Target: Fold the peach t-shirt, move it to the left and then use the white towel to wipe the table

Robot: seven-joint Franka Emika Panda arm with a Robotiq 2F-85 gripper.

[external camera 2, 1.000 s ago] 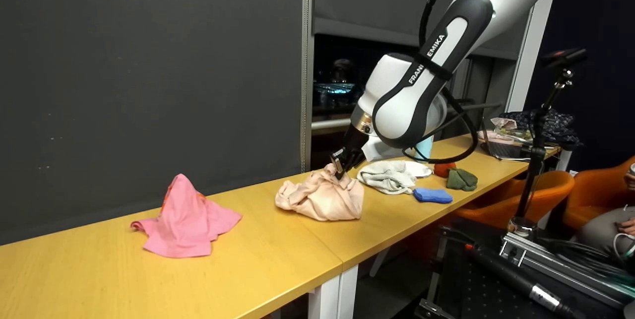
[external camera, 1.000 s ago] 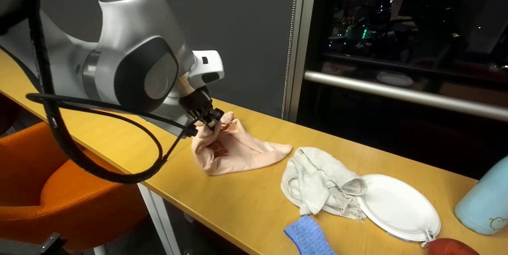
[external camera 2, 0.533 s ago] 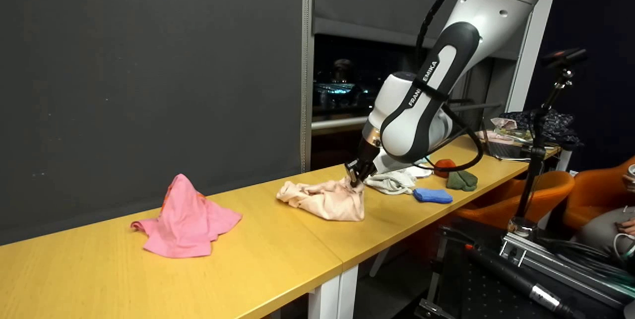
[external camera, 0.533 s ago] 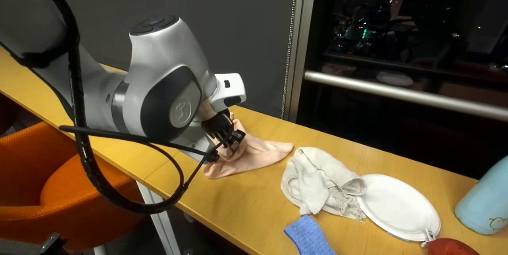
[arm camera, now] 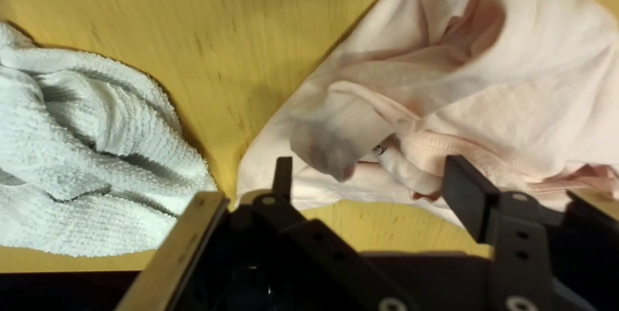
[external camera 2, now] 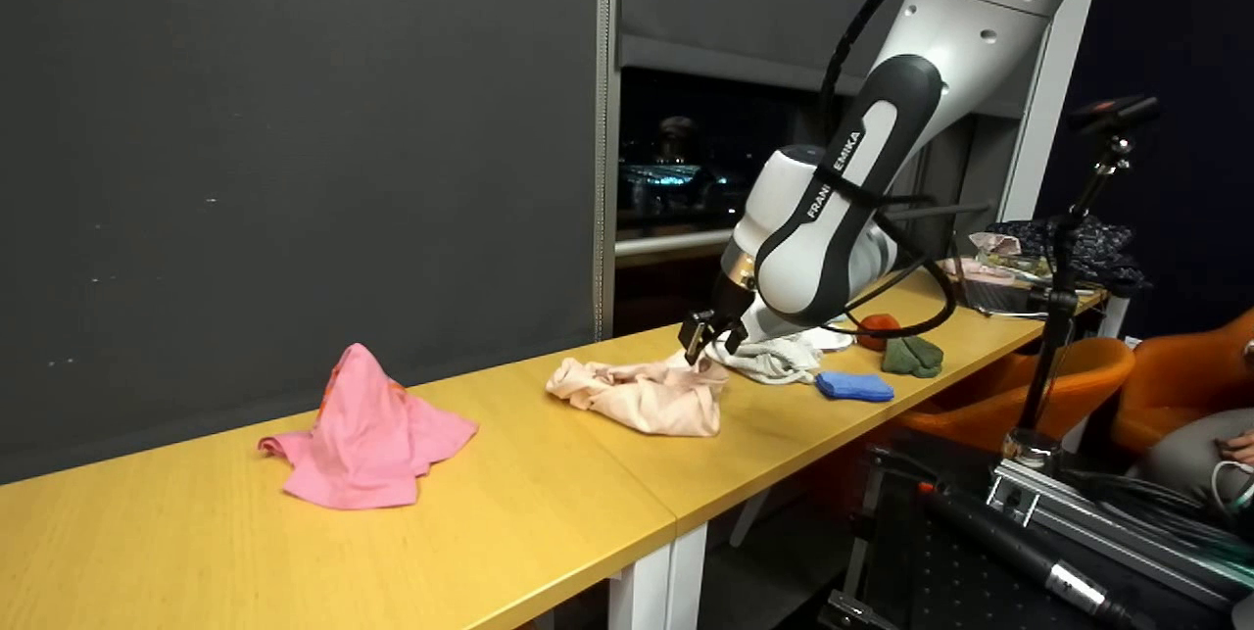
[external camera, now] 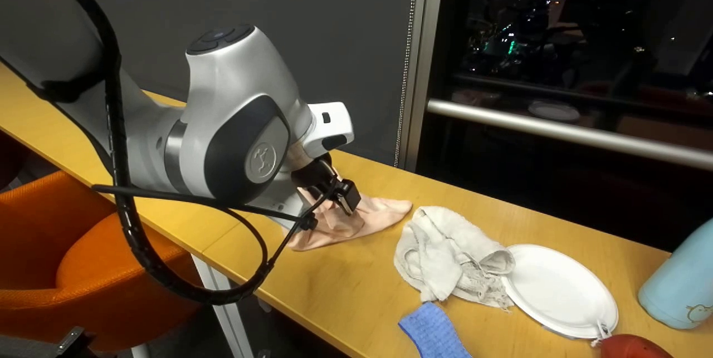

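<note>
The peach t-shirt (external camera: 384,213) lies bunched and crumpled on the table (external camera 2: 509,522), its folds (arm camera: 522,103) filling much of the wrist view. Above its edge nearest the white towel hangs my gripper (arm camera: 370,180), its fingers spread wide with nothing gripped; a loose fold of the shirt sits beneath the gap. In an exterior view the gripper (external camera 2: 713,344) is just over the shirt's top; whether a finger touches cloth I cannot tell. The white towel (external camera: 445,258) lies rumpled beside the shirt, a narrow strip of wood between them in the wrist view.
A pink cloth (external camera 2: 367,444) stands peaked at the far end of the table. Around the towel are a white plate (external camera: 562,294), a blue cloth (external camera: 434,330), a light blue bottle (external camera: 679,283), a red object (external camera: 635,347) and a green cloth (external camera 2: 913,356). A dark wall (external camera: 334,57) borders the table.
My gripper has moved toward the towel and down, carrying the shirt's raised top over. It has since opened and let go of the cloth, which now lies lower.
</note>
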